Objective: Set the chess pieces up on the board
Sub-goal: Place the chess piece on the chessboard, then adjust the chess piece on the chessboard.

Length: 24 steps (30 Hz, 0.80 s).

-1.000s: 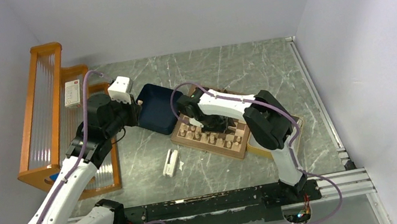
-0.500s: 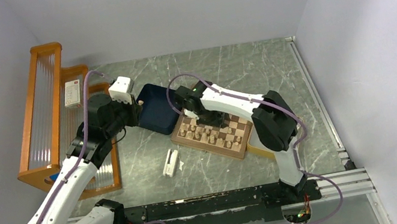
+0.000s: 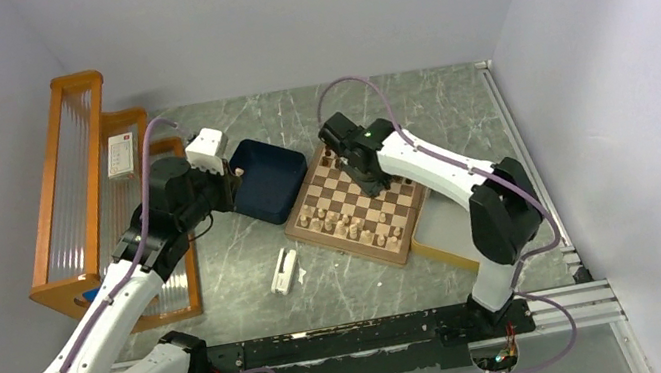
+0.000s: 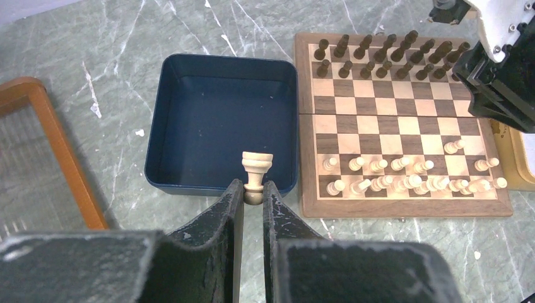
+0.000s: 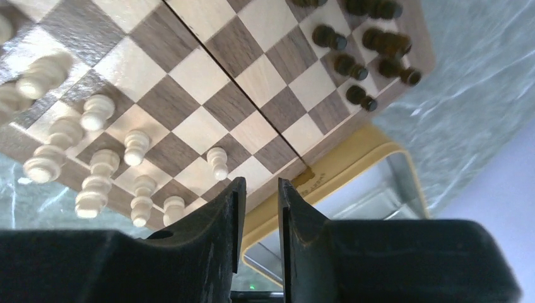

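Left gripper clamps a pale tan wooden chess piece at the dark blue tray rim. Right gripper hangs slightly parted, empty, above the checkered wooden board.

Checkered board; dark pieces in two rows, pale pieces opposite; pale pawn in left end effector.

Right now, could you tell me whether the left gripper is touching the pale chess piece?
Touching. The left wrist view shows the left gripper closed on the head of the pale chess piece, both fingers pressed against it.
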### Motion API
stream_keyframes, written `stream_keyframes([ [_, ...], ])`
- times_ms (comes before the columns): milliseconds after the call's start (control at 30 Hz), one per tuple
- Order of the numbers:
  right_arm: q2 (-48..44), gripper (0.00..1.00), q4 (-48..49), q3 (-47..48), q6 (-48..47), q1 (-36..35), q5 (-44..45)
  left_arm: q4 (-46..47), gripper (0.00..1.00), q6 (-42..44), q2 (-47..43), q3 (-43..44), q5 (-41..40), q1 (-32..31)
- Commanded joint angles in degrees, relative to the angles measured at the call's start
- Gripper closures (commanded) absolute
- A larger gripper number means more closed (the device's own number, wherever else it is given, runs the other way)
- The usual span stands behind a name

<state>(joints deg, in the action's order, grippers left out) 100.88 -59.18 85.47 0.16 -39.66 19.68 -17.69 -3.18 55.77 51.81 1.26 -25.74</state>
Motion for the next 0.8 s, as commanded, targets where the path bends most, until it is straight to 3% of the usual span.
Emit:
stream_keyframes([
  [0,-5.4,0.71,8.89,-7.87,12.15,1.39,-1.98,1.14,0.95,0.53,0.08,0.13,1.56,-0.41],
  [267,-14.13,0.68,20.94,-19.88,19.33,7.05,-9.73,1.17,0.95,0.69,0.36,0.05,1.99,-0.7],
  [767,-12.86,0.68,24.08,-26.52,20.67,7.83,-12.16,1.61,0.95,0.73,0.35,-0.4,2.3,-1.16],
])
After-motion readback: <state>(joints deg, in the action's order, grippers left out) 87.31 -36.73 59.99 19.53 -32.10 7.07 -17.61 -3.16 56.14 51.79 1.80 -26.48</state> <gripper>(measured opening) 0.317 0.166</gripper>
